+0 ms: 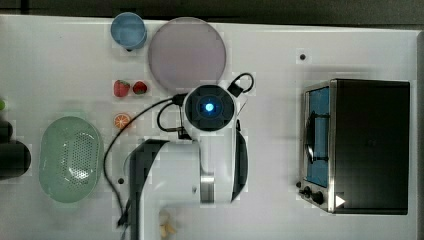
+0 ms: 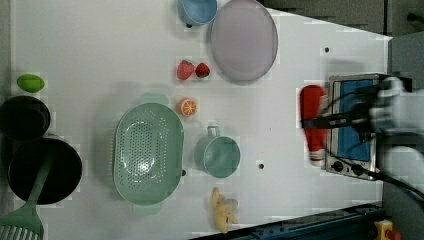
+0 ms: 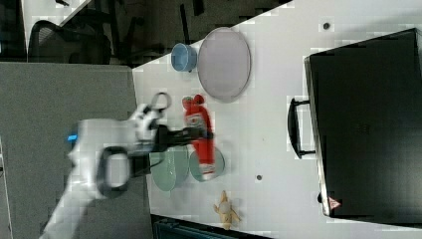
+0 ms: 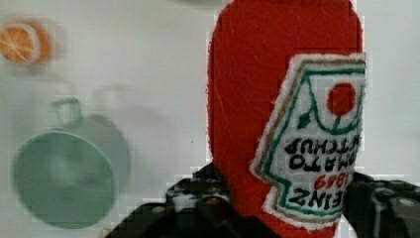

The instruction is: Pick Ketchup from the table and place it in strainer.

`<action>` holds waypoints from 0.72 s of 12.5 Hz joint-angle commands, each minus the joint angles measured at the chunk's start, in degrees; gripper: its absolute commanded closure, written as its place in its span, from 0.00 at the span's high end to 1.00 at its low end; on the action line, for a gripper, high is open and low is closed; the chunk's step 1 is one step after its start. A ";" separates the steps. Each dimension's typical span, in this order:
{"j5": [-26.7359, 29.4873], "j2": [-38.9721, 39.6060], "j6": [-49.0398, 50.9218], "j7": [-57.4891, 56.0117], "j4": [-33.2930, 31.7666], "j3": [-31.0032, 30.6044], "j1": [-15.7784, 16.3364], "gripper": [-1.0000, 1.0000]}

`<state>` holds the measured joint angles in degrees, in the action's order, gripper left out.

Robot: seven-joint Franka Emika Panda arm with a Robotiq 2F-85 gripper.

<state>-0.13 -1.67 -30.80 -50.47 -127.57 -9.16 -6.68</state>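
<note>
On the left view's left, a dark pan (image 2: 44, 170) and a green spatula (image 2: 22, 217) are cut off by the frame edge at about nine o'clock from the strainer (image 2: 148, 150), which lies empty on the white bench (image 2: 90, 50). An orange slice (image 2: 188, 107) is seen at one o'clock from the strainer, two strawberries (image 2: 192, 70) higher at one o'clock, and a teal mug (image 2: 217, 155) just beside the strainer at three o'clock. A banana (image 2: 223, 210) lies at six o'clock from the mug. Further right, the Ketchup (image 2: 313, 122) is held off the bench, clamped across its middle by the gripper (image 2: 320, 121), whose dark fingers (image 2: 335, 120) cross the bottle; the arm behind is blurred. The toaster oven (image 2: 352, 125) is partly hidden behind them. In the top view the bottle is covered by the arm. In the wrist view, the label (image 4: 317, 144) is read upside down and the cap end is hidden below the fingers.
</note>
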 commanded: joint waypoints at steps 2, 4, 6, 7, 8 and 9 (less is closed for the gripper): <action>0.55 -5.21 8.85 12.95 6.03 -4.33 1.94 0.61; 2.11 -5.26 8.99 18.69 7.00 -8.32 2.84 0.61; 2.34 -4.89 8.98 24.35 7.24 -12.74 3.48 0.61; 2.34 -4.70 8.96 26.74 7.25 -14.92 3.69 0.61; 2.34 -4.43 8.67 29.54 7.33 -17.10 3.86 0.61; 2.34 -3.98 8.18 32.79 7.38 -19.36 3.97 0.61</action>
<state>1.01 -5.03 -23.12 -25.26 -119.29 -26.86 -4.61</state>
